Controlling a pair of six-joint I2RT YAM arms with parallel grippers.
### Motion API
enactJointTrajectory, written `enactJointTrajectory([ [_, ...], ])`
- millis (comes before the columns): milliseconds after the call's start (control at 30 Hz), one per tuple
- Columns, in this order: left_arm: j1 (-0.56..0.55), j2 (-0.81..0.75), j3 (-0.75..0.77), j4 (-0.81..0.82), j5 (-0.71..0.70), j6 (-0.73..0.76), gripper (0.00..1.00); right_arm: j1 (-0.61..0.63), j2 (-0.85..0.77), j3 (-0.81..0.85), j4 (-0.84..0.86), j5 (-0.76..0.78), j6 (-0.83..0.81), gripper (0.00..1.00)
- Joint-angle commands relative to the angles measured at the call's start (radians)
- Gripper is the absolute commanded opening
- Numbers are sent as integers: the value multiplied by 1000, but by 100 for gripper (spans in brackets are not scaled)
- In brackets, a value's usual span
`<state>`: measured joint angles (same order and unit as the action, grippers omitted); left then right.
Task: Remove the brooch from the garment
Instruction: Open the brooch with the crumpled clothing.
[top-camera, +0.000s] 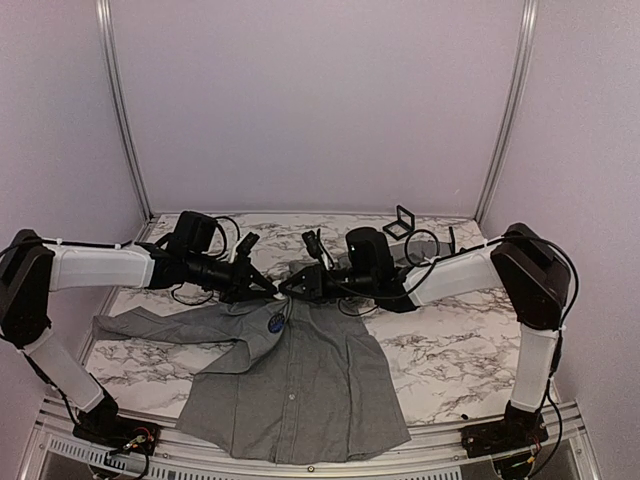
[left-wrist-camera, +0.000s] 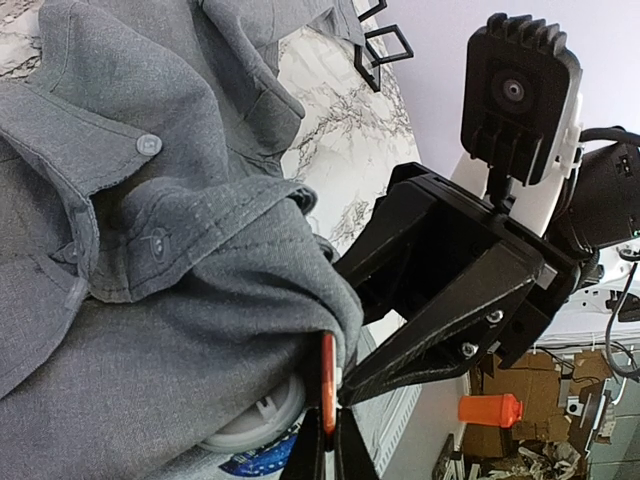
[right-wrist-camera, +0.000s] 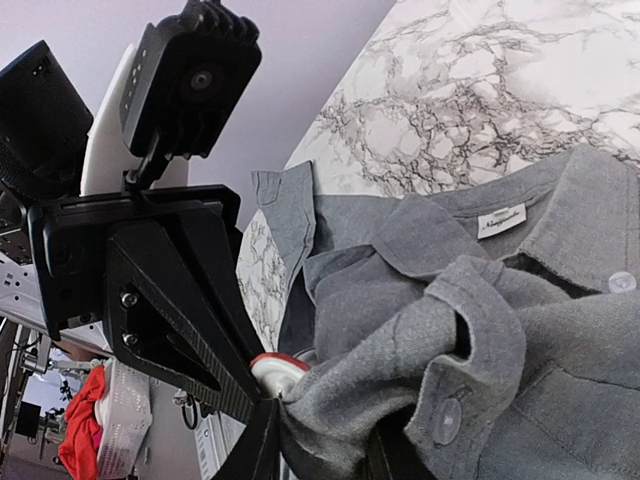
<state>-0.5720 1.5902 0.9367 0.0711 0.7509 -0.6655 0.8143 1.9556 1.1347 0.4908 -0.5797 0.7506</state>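
The grey garment (top-camera: 300, 390) lies spread on the marble table, its collar end lifted between the two arms. A thin round brooch with a red rim (left-wrist-camera: 328, 380) shows edge-on, and my left gripper (left-wrist-camera: 328, 415) is shut on it. In the right wrist view the brooch (right-wrist-camera: 280, 365) shows its white back against the bunched cloth (right-wrist-camera: 560, 330). My right gripper (right-wrist-camera: 320, 450) is part open around a fold of the garment (left-wrist-camera: 150, 330) right beside the brooch. Both grippers meet tip to tip (top-camera: 283, 286) above the shirt's chest.
A second round badge, blue and white (top-camera: 276, 322), sits on the shirt just below the grippers and shows again under the lifted cloth (left-wrist-camera: 255, 440). A small black frame (top-camera: 400, 220) stands at the back right. Bare marble table (top-camera: 450, 360) lies to the right.
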Motion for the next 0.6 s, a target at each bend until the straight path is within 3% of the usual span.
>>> enactJointTrajectory([
  [0, -9, -47, -17, 133, 59, -51, 0, -11, 20, 38, -33, 30, -30, 23],
  [300, -7, -48, -26, 233, 74, -140, 0, -5, -9, 48, -110, 73, -105, 16],
  [467, -2, -53, -12, 119, 29, -79, 0, -6, -29, 42, -133, 85, -138, 16],
  [567, 0, -52, 14, 20, -27, -21, 0, -4, -44, 36, -141, 86, -154, 23],
])
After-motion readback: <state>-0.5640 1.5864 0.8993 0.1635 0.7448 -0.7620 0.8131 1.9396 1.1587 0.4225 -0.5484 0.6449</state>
